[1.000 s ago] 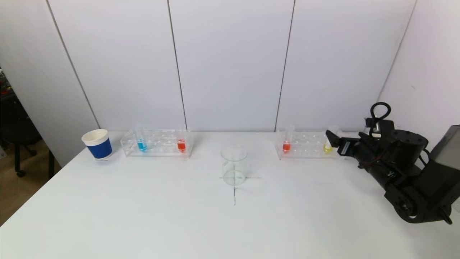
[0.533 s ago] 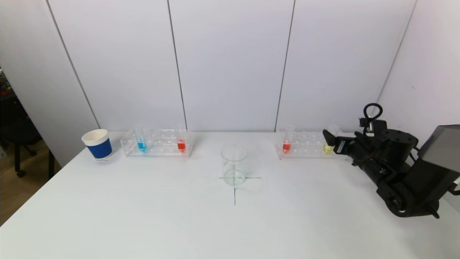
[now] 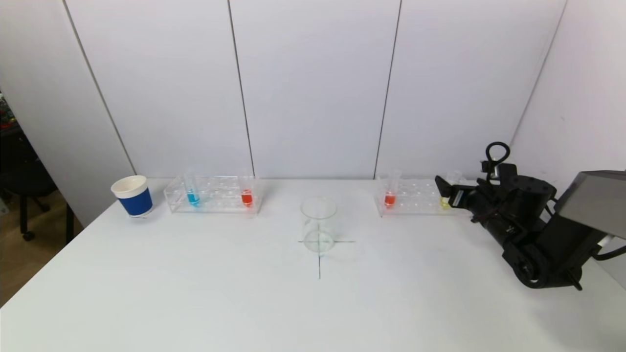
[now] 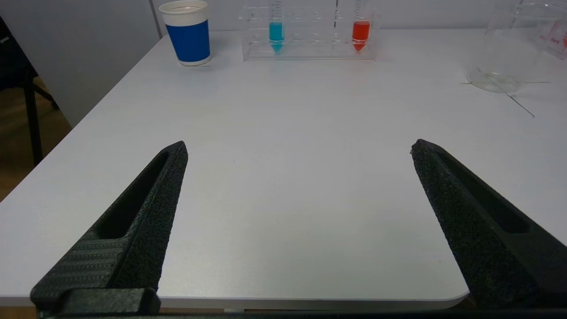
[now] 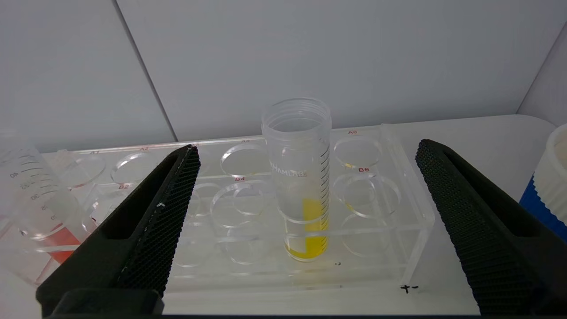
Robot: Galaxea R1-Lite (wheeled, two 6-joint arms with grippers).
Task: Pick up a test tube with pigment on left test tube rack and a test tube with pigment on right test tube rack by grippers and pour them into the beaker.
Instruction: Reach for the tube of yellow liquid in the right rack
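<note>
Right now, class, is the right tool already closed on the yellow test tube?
No: in the right wrist view the right tool stands wide open, with the yellow test tube upright in its rack, untouched between the fingers.

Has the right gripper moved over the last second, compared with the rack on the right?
Yes. The right gripper has slid toward the robot's left along the right rack, now covering more of the yellow tube, fingers open around it.

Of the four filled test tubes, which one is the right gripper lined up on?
The yellow tube at the right rack's outer end, centred between the open right gripper fingers; the others hold red or blue.
</note>
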